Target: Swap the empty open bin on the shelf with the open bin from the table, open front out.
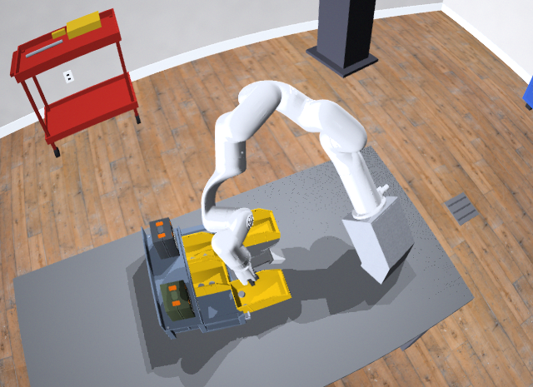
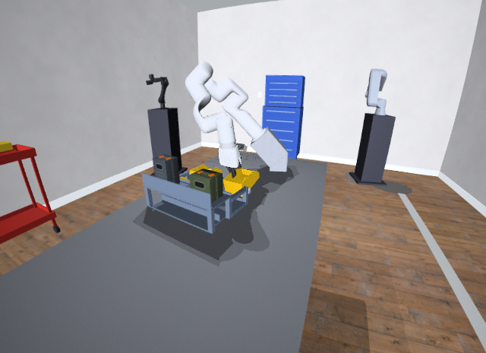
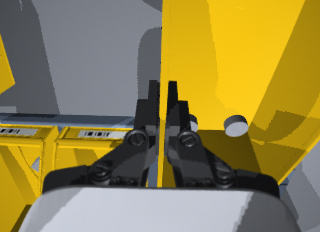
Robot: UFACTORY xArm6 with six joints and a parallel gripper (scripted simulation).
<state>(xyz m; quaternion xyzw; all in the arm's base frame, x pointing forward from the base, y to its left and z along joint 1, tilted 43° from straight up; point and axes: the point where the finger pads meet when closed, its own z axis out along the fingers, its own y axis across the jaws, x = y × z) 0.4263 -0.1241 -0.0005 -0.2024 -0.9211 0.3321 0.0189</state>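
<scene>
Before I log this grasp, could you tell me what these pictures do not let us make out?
Top view: the arm covers part of the shelf bins, so their contents are unclear.
Wrist view: the held bin fills the right part of the frame; the labels are too small to read.
Exterior view: the green box hides part of the shelf bins.

The white arm rises from its slanted pedestal (image 1: 389, 245) near the surface's right edge, arches high toward the far edge, then folds down to a wrist pointing almost straight at the surface near its middle. The hand (image 3: 163, 92) has its two dark fingers pinched nearly together on a thin yellow bin wall (image 3: 161, 52) running between them.
</scene>
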